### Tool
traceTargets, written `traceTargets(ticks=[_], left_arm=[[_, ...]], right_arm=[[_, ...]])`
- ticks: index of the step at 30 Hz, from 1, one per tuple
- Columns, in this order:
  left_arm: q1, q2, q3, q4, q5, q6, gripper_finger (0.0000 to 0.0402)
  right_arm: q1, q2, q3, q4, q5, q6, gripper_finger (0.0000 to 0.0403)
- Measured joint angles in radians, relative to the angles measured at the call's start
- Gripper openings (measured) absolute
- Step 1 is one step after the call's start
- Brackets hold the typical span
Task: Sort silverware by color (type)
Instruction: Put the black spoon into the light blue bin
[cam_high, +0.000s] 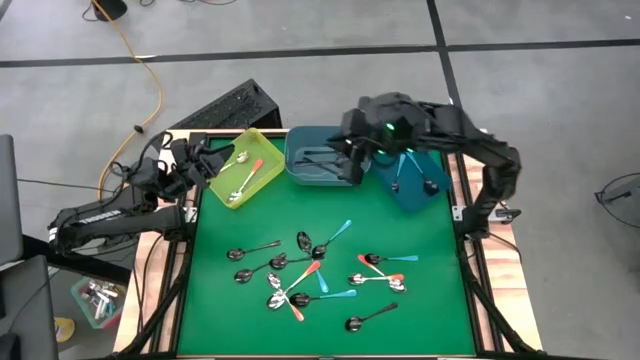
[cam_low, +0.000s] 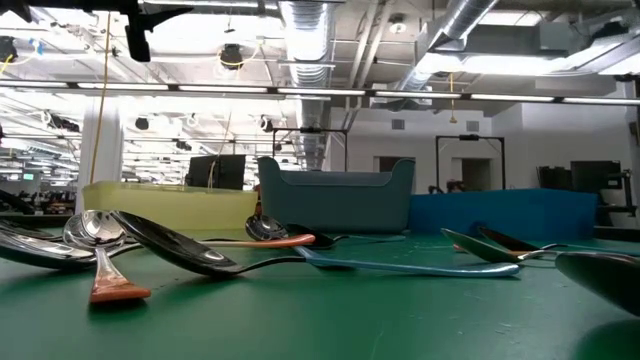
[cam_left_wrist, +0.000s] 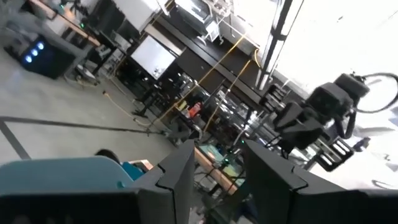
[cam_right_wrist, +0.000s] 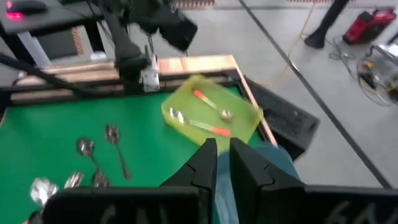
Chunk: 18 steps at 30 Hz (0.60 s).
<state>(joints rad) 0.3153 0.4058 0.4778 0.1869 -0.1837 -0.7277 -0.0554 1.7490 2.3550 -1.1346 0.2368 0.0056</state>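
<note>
Several spoons with orange-red, teal or dark handles lie scattered on the green mat; in the low view they lie close by. Two orange-handled spoons lie in the yellow bin. Dark spoons lie in the grey-blue bin, teal ones in the blue bin. My right gripper hangs above the grey-blue bin; in its wrist view the fingers are shut with only a slit between them, and nothing shows there. My left gripper waits at the yellow bin's left side, open and empty.
The three bins stand in a row along the mat's far edge. A wooden frame borders the mat. A black box lies on the floor behind the yellow bin. A tub of other cutlery sits off the table's left side.
</note>
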Motion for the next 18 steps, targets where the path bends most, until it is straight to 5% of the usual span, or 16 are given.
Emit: traceTargets(ticks=[11,18], left_arm=[[-0.001,0.000,0.000,-0.098,0.207,-0.028,0.0121],[-0.039,0.000,0.000,-0.140,0.282,-0.030,0.0121]], right_arm=[[0.272,-0.084,0.000,-0.432,0.247,0.447,0.0056],[0.446,-0.081,-0.080,-0.430,0.440,0.511,0.0056]])
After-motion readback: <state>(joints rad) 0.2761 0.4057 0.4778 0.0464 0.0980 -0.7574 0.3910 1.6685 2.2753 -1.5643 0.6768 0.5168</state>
